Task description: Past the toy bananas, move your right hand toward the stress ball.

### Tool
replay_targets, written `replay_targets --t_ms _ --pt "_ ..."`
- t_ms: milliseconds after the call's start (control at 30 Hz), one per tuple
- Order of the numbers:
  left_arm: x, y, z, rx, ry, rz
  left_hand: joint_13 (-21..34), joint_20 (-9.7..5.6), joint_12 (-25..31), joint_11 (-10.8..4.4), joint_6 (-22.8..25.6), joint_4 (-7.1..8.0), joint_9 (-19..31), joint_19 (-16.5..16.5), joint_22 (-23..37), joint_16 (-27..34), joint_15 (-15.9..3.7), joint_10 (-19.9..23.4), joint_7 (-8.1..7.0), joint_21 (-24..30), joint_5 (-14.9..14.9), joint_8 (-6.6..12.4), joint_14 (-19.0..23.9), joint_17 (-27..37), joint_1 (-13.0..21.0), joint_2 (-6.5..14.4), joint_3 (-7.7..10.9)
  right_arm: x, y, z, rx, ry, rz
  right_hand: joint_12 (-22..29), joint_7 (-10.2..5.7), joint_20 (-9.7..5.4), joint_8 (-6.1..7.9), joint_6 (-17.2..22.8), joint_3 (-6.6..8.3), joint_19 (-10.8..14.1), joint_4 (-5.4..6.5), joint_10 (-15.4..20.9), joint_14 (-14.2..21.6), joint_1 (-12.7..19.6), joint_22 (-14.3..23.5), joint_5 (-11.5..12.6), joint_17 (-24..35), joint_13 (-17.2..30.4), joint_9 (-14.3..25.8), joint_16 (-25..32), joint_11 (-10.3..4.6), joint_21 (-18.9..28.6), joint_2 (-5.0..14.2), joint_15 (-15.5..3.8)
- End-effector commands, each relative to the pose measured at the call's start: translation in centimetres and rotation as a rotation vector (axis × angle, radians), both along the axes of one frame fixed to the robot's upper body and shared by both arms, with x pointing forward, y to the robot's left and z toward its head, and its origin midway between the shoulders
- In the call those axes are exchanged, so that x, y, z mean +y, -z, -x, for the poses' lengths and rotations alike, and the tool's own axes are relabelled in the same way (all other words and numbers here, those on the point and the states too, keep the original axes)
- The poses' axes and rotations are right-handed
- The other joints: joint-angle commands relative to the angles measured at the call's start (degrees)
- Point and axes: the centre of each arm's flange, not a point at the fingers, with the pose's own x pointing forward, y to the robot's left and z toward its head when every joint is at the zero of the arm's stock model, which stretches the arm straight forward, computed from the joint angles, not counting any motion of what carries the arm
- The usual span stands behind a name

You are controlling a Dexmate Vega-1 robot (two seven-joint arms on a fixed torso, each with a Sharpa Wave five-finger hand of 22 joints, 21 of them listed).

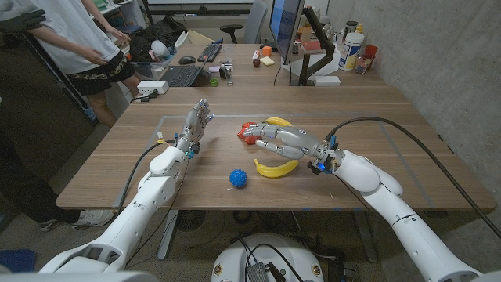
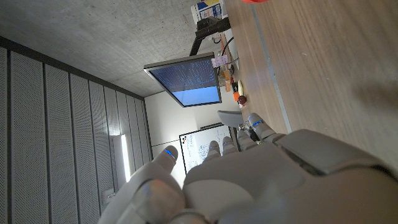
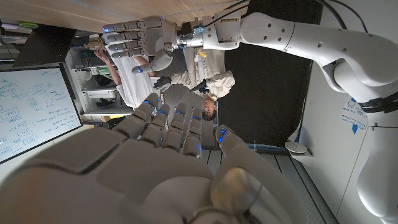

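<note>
The right hand point(image 1: 275, 139) reached over the middle of the wooden table point(image 1: 368, 106), fingers stretched out, close together and holding nothing, above the toy bananas point(image 1: 275, 168). One banana lay just near-side of the hand, another point(image 1: 276, 122) showed beyond it, with a red toy point(image 1: 247, 128) at the fingertips. The blue spiky stress ball point(image 1: 238, 178) sat toward the table's near edge, near the front banana's tip and apart from it. The left hand point(image 1: 196, 125) stood toward the table's left side, fingers extended and empty. A person point(image 1: 78, 39) stood beyond the far left corner.
</note>
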Motion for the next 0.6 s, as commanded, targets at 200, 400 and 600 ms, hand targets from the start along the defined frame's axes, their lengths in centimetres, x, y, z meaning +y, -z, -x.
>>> replay_targets --t_ms 200,400,600 --pt "0.23 0.17 0.06 0.002 -0.004 0.001 0.3 -1.79 0.2 0.16 -0.1 -0.10 0.2 -3.4 0.1 0.2 -0.49 -2.4 -0.19 -0.1 0.2 -0.06 -3.1 0.1 -0.1 6.8 -0.27 0.63 0.46 -0.12 0.006 0.011 0.034 -0.3 -0.15 -4.06 -0.05 -0.6 -0.08 -0.6 -0.20 -0.8 -0.9 0.6 0.2 -0.2 0.3 0.2 0.3 -0.3 -0.01 -0.4 2.14 -2.01" --pt "0.25 0.21 0.15 0.001 -0.005 0.002 0.3 -1.83 0.2 0.26 -0.1 -0.10 0.2 -3.4 0.1 0.2 -0.46 -2.3 -0.24 -0.1 0.2 -0.05 -3.1 0.1 -0.1 6.8 -0.28 0.85 0.77 -0.02 0.004 0.006 0.049 -0.3 -0.15 -4.04 0.01 -0.7 -0.09 -0.6 -0.26 -0.9 -0.9 0.7 0.3 -0.2 0.3 0.2 0.3 -0.2 -0.05 -0.4 2.21 -2.07" --pt "0.15 0.18 0.24 0.000 -0.004 0.000 0.3 -1.86 0.2 0.22 -0.1 -0.10 0.2 -3.4 0.1 0.2 -0.48 -2.3 -0.20 -0.2 0.2 -0.03 -3.1 0.1 -0.1 6.8 -0.30 0.94 1.00 0.02 0.004 0.007 0.056 -0.3 -0.04 -4.08 0.10 -0.7 0.02 -0.5 -0.38 -0.9 -0.8 0.9 0.3 -0.3 0.3 0.2 0.3 -0.1 -0.07 -0.4 2.39 -2.16"
